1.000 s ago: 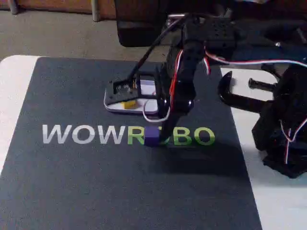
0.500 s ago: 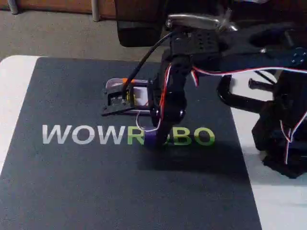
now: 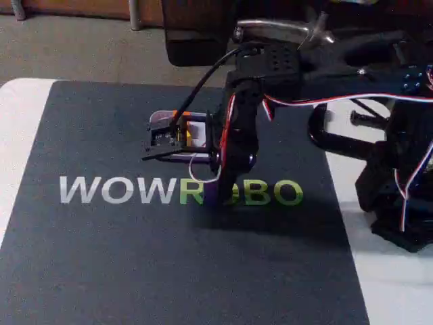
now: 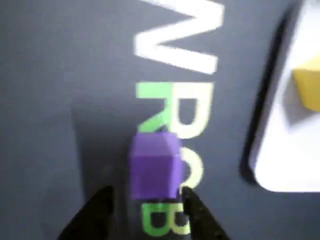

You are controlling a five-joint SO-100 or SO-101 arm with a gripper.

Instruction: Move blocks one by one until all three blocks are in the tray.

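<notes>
- In the wrist view the gripper [image 4: 145,200] entered from the bottom edge with its two dark fingertips spread a little wider than a block and clamped on nothing.
- The purple block [image 4: 155,165] sat on the dark mat [image 4: 60,100] straight ahead of the tips, its near face just at the mouth of the gap and lined up with it; being a cube, it offered no long axis to match.
- I judged that the coming move turned on this: the block lay forward of the fingers and not yet between them, so the jaws would need to advance along that line before closing.
- The block rested on the green lettering [image 4: 175,110] near the middle of the mat.
- Farther on, toward the mat's far edge, stood the tray [image 4: 300,150], well apart from the purple block, with the yellow block [image 4: 310,87] inside it.
- In the fixed view a speck of orange [image 3: 176,115] showed at the tray [image 3: 159,120]; I could not tell if it was the third block.
</notes>
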